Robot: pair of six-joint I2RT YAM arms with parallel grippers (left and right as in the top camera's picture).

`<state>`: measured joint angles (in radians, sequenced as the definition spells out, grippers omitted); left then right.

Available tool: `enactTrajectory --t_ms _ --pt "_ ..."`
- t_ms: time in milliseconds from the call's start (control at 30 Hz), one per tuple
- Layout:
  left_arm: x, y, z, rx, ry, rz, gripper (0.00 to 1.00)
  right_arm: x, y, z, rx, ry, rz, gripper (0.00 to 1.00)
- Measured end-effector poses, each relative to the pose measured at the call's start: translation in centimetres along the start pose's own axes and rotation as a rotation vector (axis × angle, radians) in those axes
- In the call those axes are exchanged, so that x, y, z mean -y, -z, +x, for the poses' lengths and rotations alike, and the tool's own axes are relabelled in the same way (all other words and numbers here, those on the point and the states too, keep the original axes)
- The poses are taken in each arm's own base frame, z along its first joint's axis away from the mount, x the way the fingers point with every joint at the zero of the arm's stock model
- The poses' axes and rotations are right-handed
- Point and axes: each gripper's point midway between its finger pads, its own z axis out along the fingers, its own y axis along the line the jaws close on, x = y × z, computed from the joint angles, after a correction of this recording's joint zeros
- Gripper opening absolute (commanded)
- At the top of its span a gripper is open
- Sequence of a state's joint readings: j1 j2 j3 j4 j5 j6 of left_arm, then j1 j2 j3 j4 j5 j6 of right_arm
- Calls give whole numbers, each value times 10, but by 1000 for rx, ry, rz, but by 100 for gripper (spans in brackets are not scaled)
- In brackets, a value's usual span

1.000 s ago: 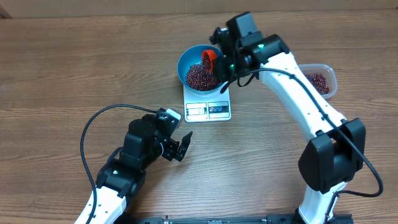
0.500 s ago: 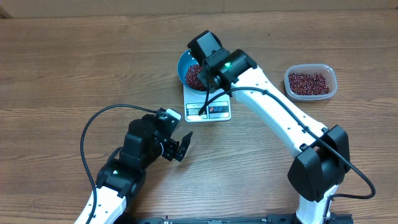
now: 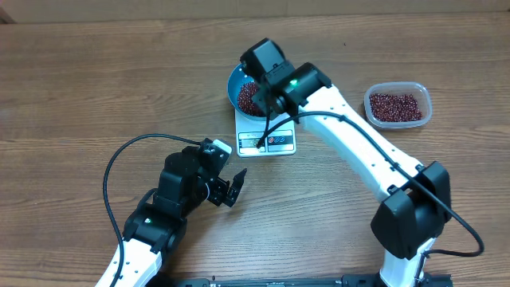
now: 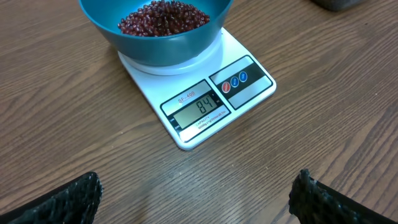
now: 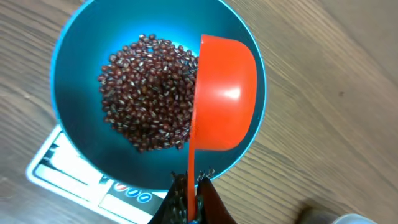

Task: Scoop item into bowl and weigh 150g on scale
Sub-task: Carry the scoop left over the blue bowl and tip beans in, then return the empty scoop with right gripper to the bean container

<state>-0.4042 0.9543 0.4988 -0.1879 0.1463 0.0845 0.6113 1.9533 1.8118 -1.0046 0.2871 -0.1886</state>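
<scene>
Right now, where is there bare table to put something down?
The wide table left of the bowl is bare, and so is the front middle between the left end effector and the right arm. It is crowded where that arm reaches over the bowl and scale, with the tub just beyond.

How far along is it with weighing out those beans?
Done so far: the blue bowl sits on the scale with a pile of beans in it, and the display reads 84. In hand: the right hand holds an orange scoop tipped over the bowl. Left: more scoops from the clear tub, which has beans in it, until it shows 150. The left hand is open and empty.
</scene>
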Motion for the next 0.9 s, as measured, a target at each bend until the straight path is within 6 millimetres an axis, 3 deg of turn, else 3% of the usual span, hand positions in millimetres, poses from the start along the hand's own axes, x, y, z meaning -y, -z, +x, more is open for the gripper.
enactTrajectory --t_ms 133,300,500,700,900 --pt "0 0 0 0 0 0 100 23 16 1 29 -66 -48 4" --pt "0 0 0 0 0 0 100 77 50 17 63 -190 -66 4" --pt "0 0 0 0 0 0 100 148 85 67 24 -362 -20 4" --pt "0 0 0 0 0 0 100 195 85 123 -78 -520 15 4" --pt "0 0 0 0 0 0 100 210 60 173 -158 -654 -38 4"
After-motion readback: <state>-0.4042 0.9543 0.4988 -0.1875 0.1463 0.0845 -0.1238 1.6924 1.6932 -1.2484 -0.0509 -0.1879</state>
